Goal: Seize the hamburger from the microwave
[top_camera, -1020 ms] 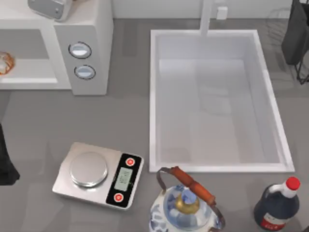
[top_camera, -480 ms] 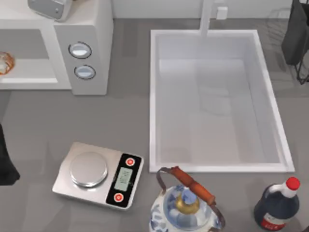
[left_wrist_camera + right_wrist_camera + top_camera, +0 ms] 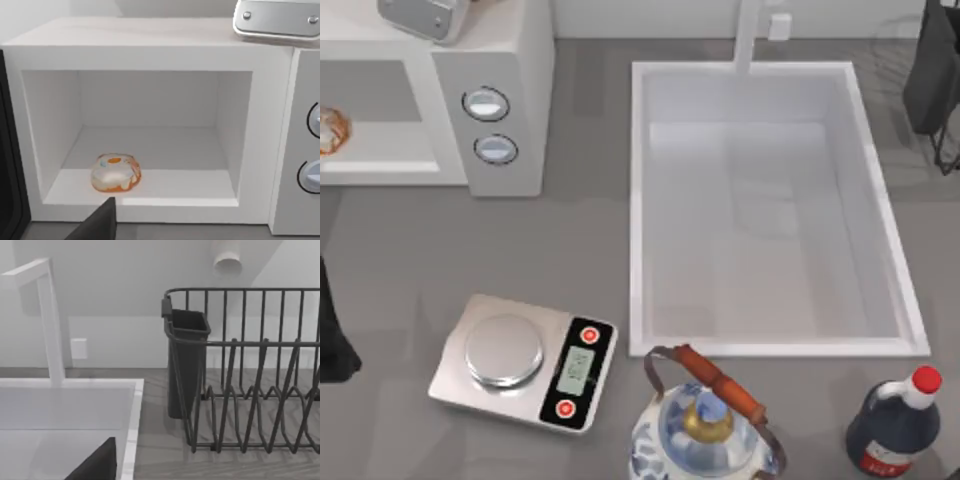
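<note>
A grey kitchen counter (image 3: 520, 240) carries a large white sink basin (image 3: 638, 200) at the centre and the boxy white microwave (image 3: 510, 40) with two silver-rimmed dials at ten o'clock. Nothing has changed over the last second: the three top views match, so the approach has not begun and the whole grasp is still ahead.

The small round orange-brown hamburger (image 3: 116, 173) with whitish patches sits near the front of the open cavity floor; from above it (image 3: 330, 130) peeks in at nine o'clock.

The left gripper (image 3: 100, 222) shows as one dark fingertip, well short of the bun and outside the cavity; whether its jaws are spread or closed, I cannot tell. It holds nothing visible.

The right gripper (image 3: 97, 462) sits parked off to the lower right, facing a black wire dish rack (image 3: 245, 370); its jaws' opening likewise cannot be told.
</note>
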Tool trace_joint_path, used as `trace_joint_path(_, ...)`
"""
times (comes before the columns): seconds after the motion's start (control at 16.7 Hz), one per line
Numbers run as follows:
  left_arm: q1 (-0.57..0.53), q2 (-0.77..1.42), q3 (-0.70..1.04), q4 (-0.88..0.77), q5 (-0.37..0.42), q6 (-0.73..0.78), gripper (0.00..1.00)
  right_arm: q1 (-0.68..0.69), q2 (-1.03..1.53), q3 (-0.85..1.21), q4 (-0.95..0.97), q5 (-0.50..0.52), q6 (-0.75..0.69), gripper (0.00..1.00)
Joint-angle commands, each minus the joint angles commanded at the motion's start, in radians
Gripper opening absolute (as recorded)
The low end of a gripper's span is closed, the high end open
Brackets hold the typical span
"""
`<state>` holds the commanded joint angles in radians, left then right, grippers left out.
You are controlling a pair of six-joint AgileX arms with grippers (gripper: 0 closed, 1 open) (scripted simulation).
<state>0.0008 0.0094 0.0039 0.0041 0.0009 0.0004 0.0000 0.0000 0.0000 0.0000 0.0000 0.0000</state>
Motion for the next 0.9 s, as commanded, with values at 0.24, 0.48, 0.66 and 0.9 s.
trace_joint_path(0.24, 0.012, 0.136, 0.057, 0.06, 0.014, 0.005, 1.0, 0.0, 0.0, 0.0, 0.0, 0.0, 0.0, 1.0)
trace_joint_path(0.48, 0.036, 0.407, 0.17, 0.178, 0.041, 0.016, 1.0, 0.0, 0.0, 0.0, 0.0, 0.0, 0.0, 1.0)
trace_joint_path(0.66, 0.06, 0.674, 0.281, 0.295, 0.068, 0.026, 1.0, 0.0, 0.0, 0.0, 0.0, 0.0, 0.0, 1.0)
trace_joint_path(0.9, 0.095, 1.077, 0.449, 0.472, 0.108, 0.042, 1.0, 0.0, 0.0, 0.0, 0.0, 0.0, 0.0, 1.0)
